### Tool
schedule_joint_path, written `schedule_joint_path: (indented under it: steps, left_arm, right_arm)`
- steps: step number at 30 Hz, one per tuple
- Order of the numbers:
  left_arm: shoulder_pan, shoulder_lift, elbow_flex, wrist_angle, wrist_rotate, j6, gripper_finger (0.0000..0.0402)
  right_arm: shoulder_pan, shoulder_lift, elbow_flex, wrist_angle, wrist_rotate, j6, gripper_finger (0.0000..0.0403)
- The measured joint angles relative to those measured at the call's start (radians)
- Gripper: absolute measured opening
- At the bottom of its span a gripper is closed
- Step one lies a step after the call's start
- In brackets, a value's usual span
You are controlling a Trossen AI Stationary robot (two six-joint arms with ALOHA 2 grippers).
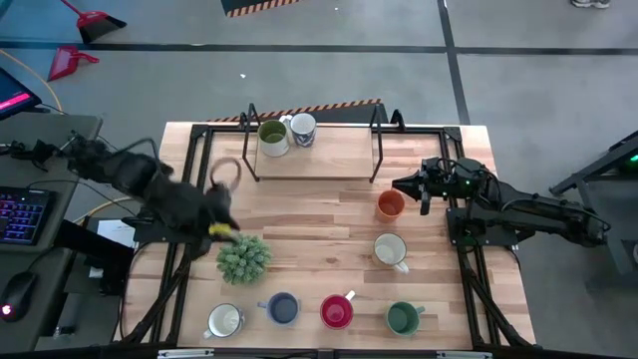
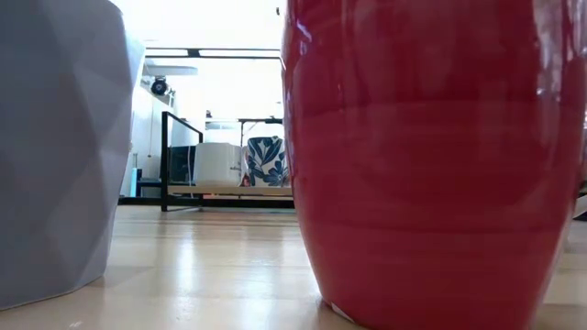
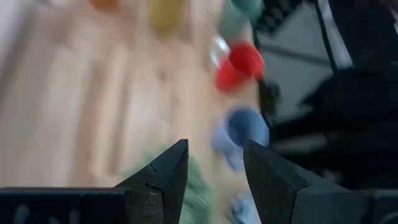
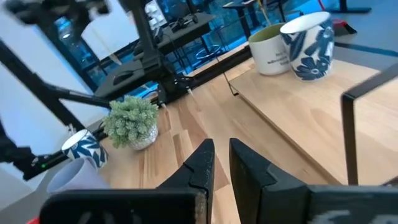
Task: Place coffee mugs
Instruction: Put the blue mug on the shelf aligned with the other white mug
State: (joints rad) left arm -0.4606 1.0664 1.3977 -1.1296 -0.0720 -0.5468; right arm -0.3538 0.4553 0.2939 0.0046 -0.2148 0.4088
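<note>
Left hand (image 3: pixel 214 171) open, empty; high view blurs it.

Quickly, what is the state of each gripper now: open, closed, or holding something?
Left gripper: open, holding nothing, above the plant.
Right gripper: nearly closed, holding nothing, near the orange mug.

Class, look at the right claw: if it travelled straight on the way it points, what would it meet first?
Likely nothing near: the right claw points over bare table, alongside the rack. Farther on, its far front leg seems first in line, but depth is unclear.
</note>
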Motion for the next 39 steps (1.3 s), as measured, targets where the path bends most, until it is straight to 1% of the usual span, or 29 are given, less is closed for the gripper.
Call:
schedule_joint_path:
  steps: [3,7,10,16,18,22,24,30,35,39]
  left_arm:
    - [-0.085,0.071,0.016,-0.041,0.067,-0.091,0.0142]
    - [-0.169,0.150,0.016,-0.064,0.162,-0.221,0.0142]
    - [-0.225,0.205,0.016,-0.059,0.199,-0.331,0.0142]
    - [-0.325,0.324,0.016,-0.046,0.182,-0.522,0.0142]
    - [-0.345,0.362,0.016,-0.046,0.146,-0.582,0.0142]
    - [-0.379,0.440,0.016,-0.050,0.035,-0.722,0.0142]
    - [-0.388,0.478,0.016,-0.055,0.022,-0.777,0.0142]
    - [-0.409,0.576,0.016,-0.057,0.043,-0.837,0.0142]
    - [-0.412,0.608,0.016,-0.069,0.090,-0.841,0.0142]
    - [-0.415,0.622,0.016,-0.113,0.093,-0.847,0.0142]
  right_arm:
    - [0.000,0.000,0.000,0.000,0.000,0.013,0.0032]
    - [0.000,0.000,0.000,-0.001,-0.010,0.018,0.0032]
    - [0.000,0.000,0.000,-0.001,-0.020,0.013,0.0033]
    - [0.001,0.000,0.000,-0.011,-0.024,-0.007,0.0045]
    - [0.001,0.000,0.000,-0.023,-0.026,-0.021,0.0051]
    - [0.001,0.000,0.000,-0.057,-0.027,-0.033,0.0064]
    - [0.001,0.000,0.000,-0.083,-0.032,-0.036,0.0070]
    - [0.001,0.000,0.000,-0.130,-0.078,-0.055,0.0088]
    - [0.001,0.000,0.000,-0.154,-0.096,-0.077,0.0096]
    - [0.001,0.000,0.000,-0.172,-0.101,-0.083,0.0097]
